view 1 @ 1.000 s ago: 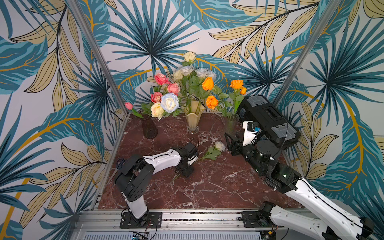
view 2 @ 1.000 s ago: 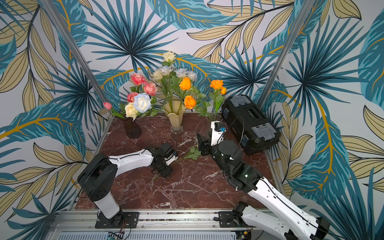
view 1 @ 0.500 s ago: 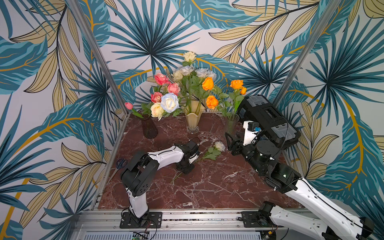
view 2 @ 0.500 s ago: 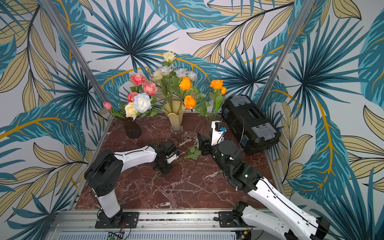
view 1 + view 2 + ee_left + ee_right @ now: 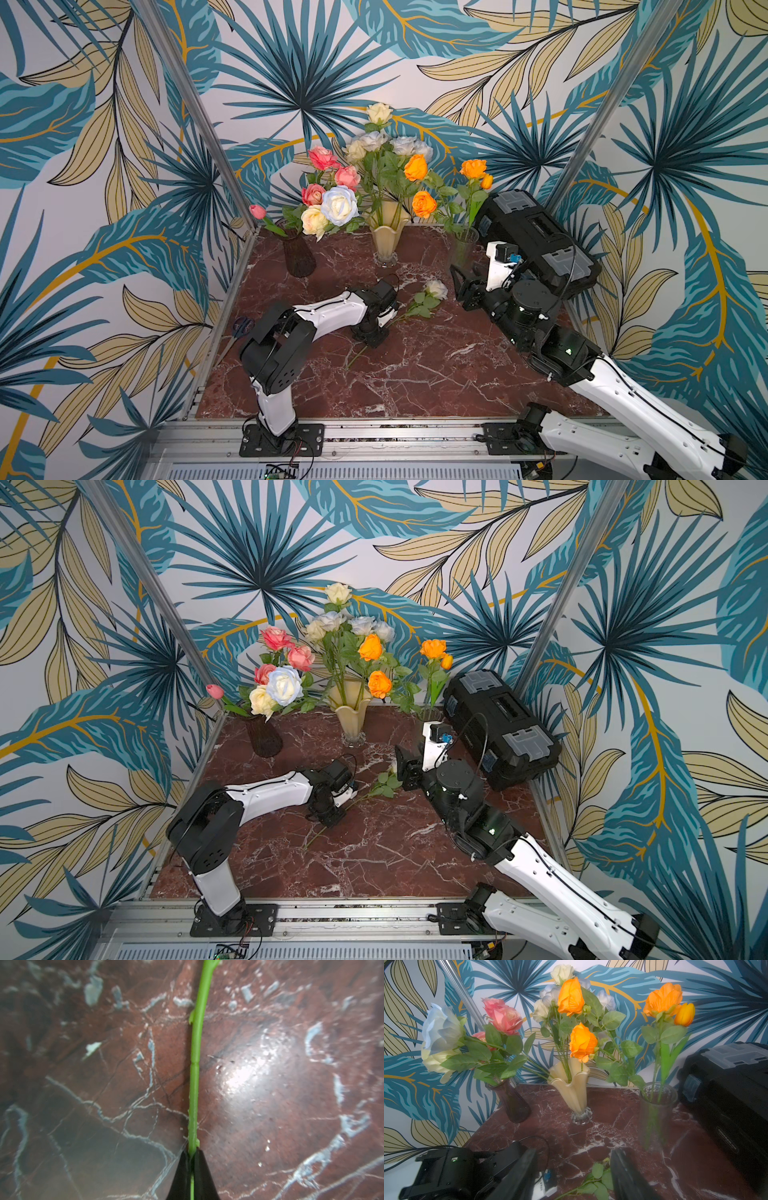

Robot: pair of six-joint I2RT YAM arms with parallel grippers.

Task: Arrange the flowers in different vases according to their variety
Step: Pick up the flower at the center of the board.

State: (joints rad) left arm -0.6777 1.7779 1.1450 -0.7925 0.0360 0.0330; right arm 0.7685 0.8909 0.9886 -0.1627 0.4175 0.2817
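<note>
A white rose (image 5: 436, 289) lies on the marble table, its green stem (image 5: 196, 1053) running toward the front left. My left gripper (image 5: 372, 336) (image 5: 192, 1153) is shut on that stem at table level. My right gripper (image 5: 461, 286) (image 5: 573, 1159) hovers open beside the bloom, holding nothing. At the back stand three vases. The purple vase (image 5: 298, 259) holds pink roses, a pink tulip bud and two pale roses. The cream vase (image 5: 386, 241) has white and orange roses. The clear vase (image 5: 461, 249) has an orange rose and an orange tulip bud.
A black toolbox (image 5: 536, 237) fills the back right corner, close behind my right arm. Blue-handled scissors (image 5: 241, 326) lie at the table's left edge. Printed wall panels enclose the table on three sides.
My left gripper has closed on the rose stem, and the left arm's elbow has drawn in toward the table. The right arm has not moved, and the rose has shifted slightly.
</note>
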